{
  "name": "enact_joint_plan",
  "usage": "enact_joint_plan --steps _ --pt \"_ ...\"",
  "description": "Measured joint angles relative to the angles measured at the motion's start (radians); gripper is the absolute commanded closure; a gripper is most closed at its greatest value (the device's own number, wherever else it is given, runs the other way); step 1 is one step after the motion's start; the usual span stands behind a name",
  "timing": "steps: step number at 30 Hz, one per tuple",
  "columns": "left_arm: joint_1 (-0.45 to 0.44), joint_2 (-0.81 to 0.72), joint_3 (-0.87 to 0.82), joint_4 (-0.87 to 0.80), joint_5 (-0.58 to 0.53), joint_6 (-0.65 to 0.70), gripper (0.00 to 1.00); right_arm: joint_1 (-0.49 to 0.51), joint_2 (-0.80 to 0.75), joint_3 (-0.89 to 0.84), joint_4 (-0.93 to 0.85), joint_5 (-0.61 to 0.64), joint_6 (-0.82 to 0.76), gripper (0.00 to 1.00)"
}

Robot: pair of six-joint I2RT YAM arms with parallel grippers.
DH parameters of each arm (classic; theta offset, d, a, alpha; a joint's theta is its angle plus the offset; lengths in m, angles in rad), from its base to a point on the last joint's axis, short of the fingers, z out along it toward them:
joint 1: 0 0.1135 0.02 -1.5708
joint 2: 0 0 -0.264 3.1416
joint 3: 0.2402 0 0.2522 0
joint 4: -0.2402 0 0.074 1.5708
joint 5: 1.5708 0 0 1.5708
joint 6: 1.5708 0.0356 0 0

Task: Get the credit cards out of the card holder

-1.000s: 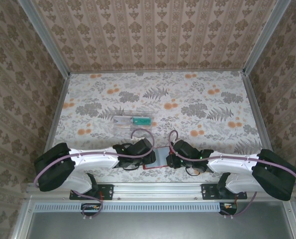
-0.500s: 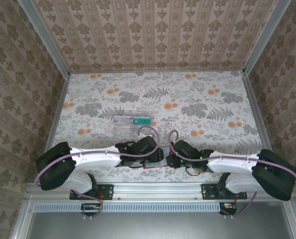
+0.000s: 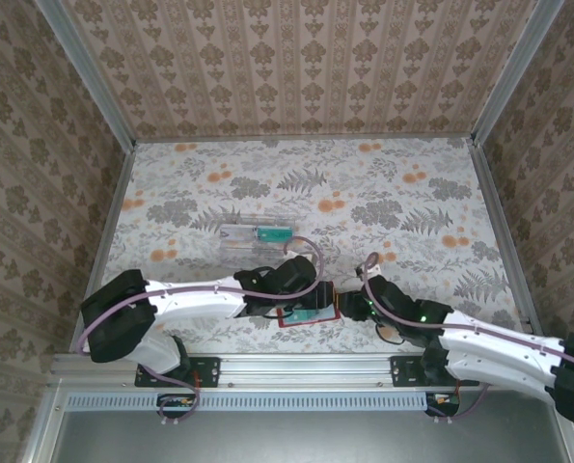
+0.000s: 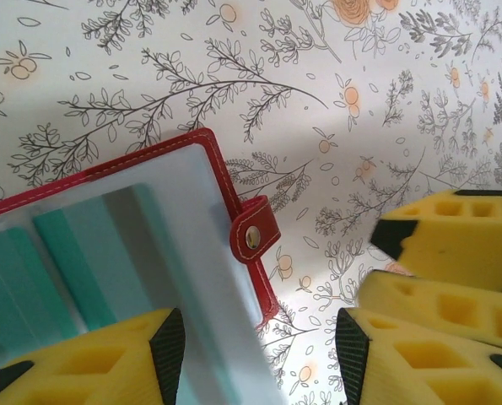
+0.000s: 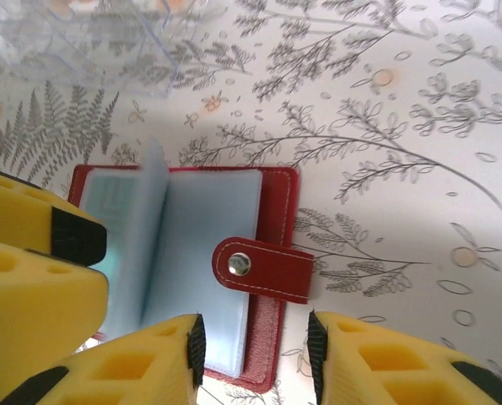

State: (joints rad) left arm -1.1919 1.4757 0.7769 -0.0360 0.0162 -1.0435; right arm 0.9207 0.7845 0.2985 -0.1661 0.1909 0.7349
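Note:
The red card holder (image 3: pixel 288 322) lies open near the table's front edge, its snap tab (image 5: pixel 263 268) folded over the pale pockets. Teal credit cards (image 4: pixel 65 253) show through the pockets, and one pocket page (image 5: pixel 153 228) stands up. My left gripper (image 4: pixel 259 354) is open just above the holder's tab edge, with one finger (image 4: pixel 107 367) over a pocket and the other over the table. My right gripper (image 5: pixel 255 354) is open too, straddling that same edge and the tab. Both grippers (image 3: pixel 306 289) (image 3: pixel 349 304) meet over the holder.
A clear plastic tray (image 3: pixel 233 234) stands behind the holder, a green card (image 3: pixel 272 232) lying in it. Its corner shows as a clear wall (image 5: pixel 90 34) in the right wrist view. Patterned walls close in the table on three sides.
The left gripper has moved right, over the holder. The right gripper has risen and its jaws have widened. A teal card now shows in the opened holder.

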Motion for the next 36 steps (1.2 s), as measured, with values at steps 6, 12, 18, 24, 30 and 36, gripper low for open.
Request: enact_joint_plan --steps 6,12,18,24,30,36 --pt "0.0 -0.016 -0.002 -0.016 -0.011 0.001 0.47 -0.007 -0.02 -0.011 -0.025 0.006 -0.005 0.62" --pt "0.011 -0.107 -0.074 -0.038 -0.045 -0.022 0.53 -0.007 0.119 0.015 -0.009 -0.052 -0.05 0.77" --pt "0.039 -0.127 -0.181 -0.015 -0.049 -0.077 0.53 -0.006 0.287 0.094 0.051 -0.111 -0.08 0.82" --pt "0.042 -0.124 -0.185 0.035 -0.045 -0.092 0.53 -0.005 0.381 0.141 0.08 -0.14 -0.098 0.85" --pt "0.047 -0.092 -0.186 0.073 -0.034 -0.109 0.54 -0.005 0.457 0.163 0.095 -0.147 -0.107 0.89" --pt "0.049 -0.08 -0.186 0.093 -0.026 -0.117 0.56 -0.005 0.506 0.163 0.119 -0.163 -0.107 0.91"
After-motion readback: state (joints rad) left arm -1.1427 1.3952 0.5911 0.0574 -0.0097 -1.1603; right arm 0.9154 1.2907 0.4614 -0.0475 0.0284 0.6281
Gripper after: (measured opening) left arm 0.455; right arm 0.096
